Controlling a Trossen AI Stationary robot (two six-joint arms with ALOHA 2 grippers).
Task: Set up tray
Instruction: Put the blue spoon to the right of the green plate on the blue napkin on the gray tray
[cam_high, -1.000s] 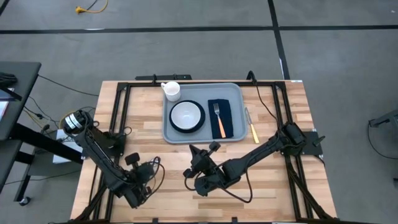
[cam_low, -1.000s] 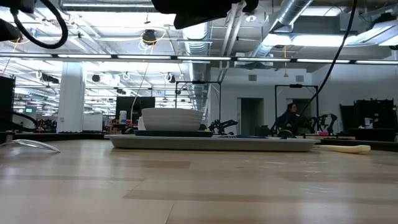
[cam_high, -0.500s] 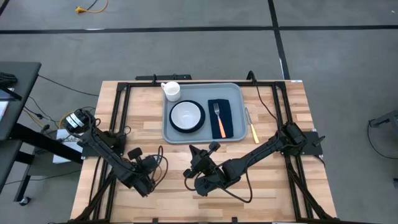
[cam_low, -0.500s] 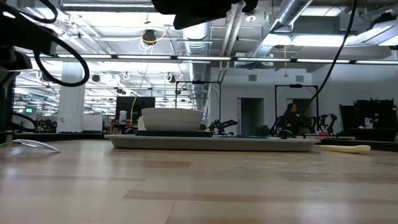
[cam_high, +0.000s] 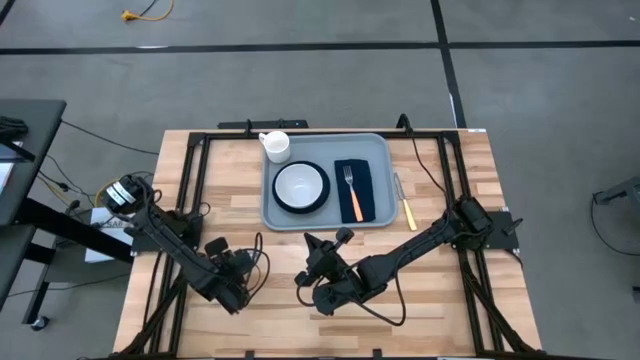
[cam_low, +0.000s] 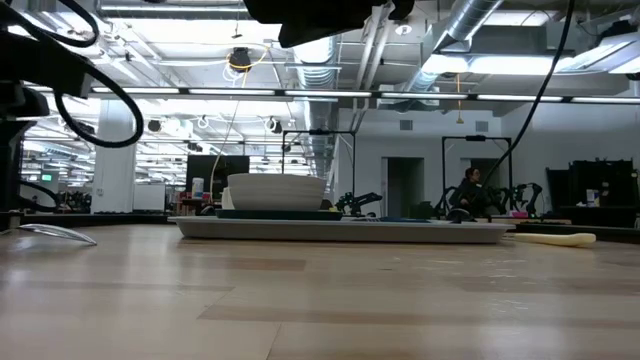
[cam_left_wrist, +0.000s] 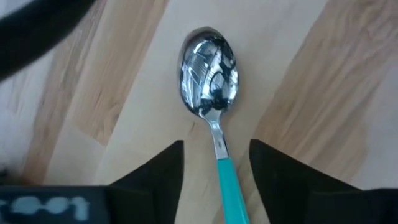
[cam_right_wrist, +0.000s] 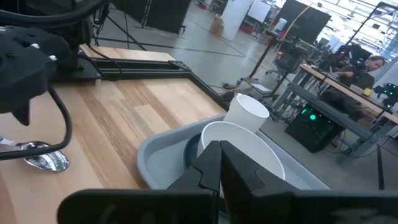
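The grey-blue tray (cam_high: 278, 210) lies at the table's far middle. It holds a white bowl on a dark plate (cam_high: 300, 186) and a navy napkin (cam_high: 365, 190) with an orange-handled fork (cam_high: 351, 192) on it. A white cup (cam_high: 275, 146) stands at the tray's far left corner. A teal-handled spoon (cam_left_wrist: 211, 68) lies flat on the wood near the table's left front. My left gripper (cam_left_wrist: 216, 149) hangs over it, open, with a finger on either side of the handle (cam_left_wrist: 227, 186) and a gap to each. My right gripper (cam_right_wrist: 219, 163) is shut and empty at the near middle (cam_high: 318, 297).
A yellow-handled knife (cam_high: 405, 205) lies on the table just right of the tray. Black frame rails (cam_high: 190, 190) run along the table's left, right and far sides. Bare wood (cam_high: 430, 310) lies between the tray and the near edge. A person (cam_low: 468, 192) sits in the room beyond.
My left gripper has gone down and a little toward the table's far edge, ending over the spoon. The spoon has stayed where it lay. My right arm has kept still.
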